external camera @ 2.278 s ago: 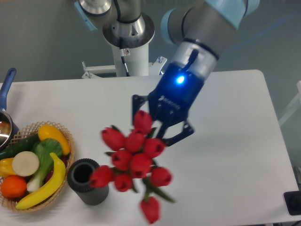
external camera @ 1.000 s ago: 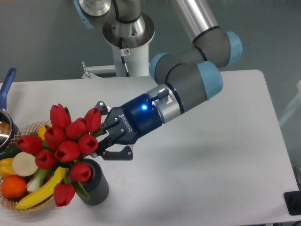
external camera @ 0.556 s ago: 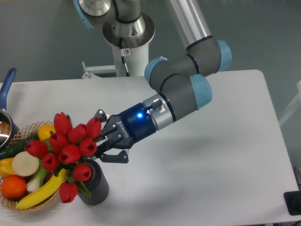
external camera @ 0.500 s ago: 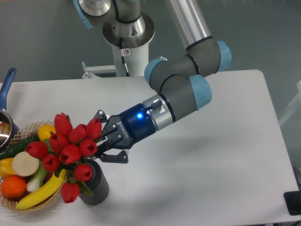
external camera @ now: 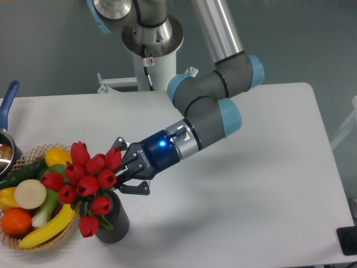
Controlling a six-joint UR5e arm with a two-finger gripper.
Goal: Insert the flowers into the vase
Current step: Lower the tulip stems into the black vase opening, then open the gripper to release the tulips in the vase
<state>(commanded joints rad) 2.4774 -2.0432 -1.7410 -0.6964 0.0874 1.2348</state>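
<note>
The vase [external camera: 110, 218] stands on the tabletop [external camera: 262, 184] just beside the basket [external camera: 33, 237]; the flowers [external camera: 83, 181] hang over its mouth — stems apparently inside. Behind, the gripper [external camera: 124, 172] has its jaws clamped on the bunch, holding it tilted for insertion.

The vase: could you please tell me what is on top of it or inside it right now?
The flowers sit over the vase, with the gripper beside them. The blooms cover the mouth, so whether the stems are inside cannot be seen.

A single fixed camera looks steeply down from the counter's [external camera: 268, 195] near edge toward the arm's base [external camera: 152, 39] at the far edge.
</note>
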